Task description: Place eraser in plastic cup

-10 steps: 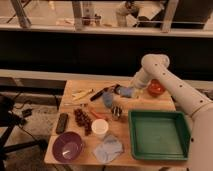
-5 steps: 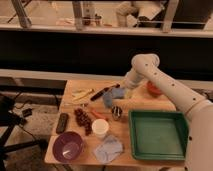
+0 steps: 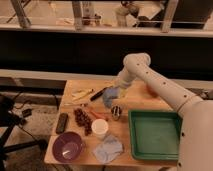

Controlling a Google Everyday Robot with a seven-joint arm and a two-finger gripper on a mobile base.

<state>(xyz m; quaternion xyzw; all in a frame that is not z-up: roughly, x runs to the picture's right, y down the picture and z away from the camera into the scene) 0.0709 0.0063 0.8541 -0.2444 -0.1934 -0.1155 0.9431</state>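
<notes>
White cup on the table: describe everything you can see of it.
The white cup stands upright on the wooden table, mouth up, plain and apparently plastic. A bunch of dark grapes lies at its left in the view, a blue cloth just in front, a green tray to its right. The gripper is farther back, apart from it.

A robot test area in an office-type building is indicated: a wooden table (image 3: 126,150) is set against a dark half-wall (image 3: 60,55) topped by railing posts (image 3: 77,12), with an office chair base (image 3: 15,145) alongside. The gripper (image 3: 111,96) is seen over the table's rear middle.
</notes>
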